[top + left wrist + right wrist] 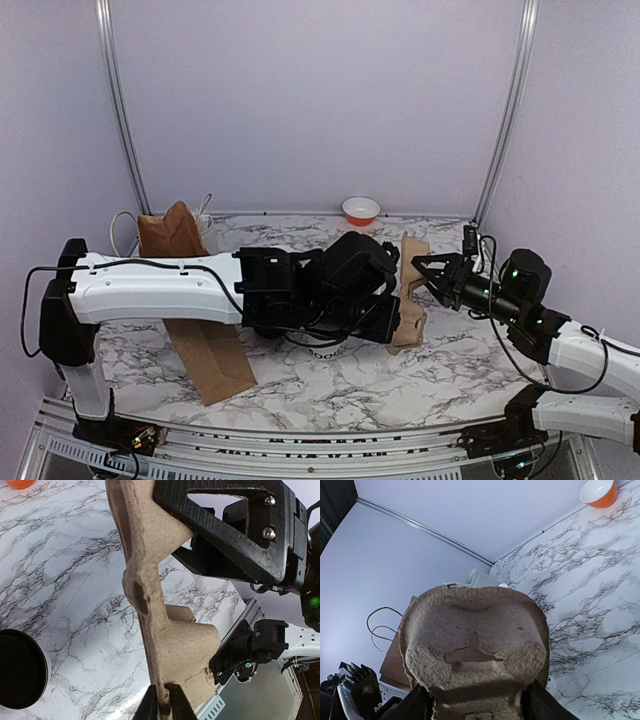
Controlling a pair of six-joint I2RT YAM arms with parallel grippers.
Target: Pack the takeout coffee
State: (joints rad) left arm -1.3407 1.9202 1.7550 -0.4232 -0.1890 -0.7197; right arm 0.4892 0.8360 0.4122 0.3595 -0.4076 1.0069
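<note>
A brown moulded-pulp cup carrier (410,290) hangs on edge above the marble table (450,360), held by my left gripper. My left gripper (164,697) is shut on its thin rim, the two black jaws pinching the edge. My right gripper (479,707) is part open around one of the carrier's cup pockets (472,645), a finger on each side of it. The takeout coffee stands on the table below my left arm. Its black lid (15,667) shows in the left wrist view. From above only a sliver of its white lettered side (322,351) shows.
A brown paper bag (175,235) stands at the back left, and its lower part shows under the left arm. A small orange bowl with a white inside (361,210) sits at the back wall. Purple walls enclose the table.
</note>
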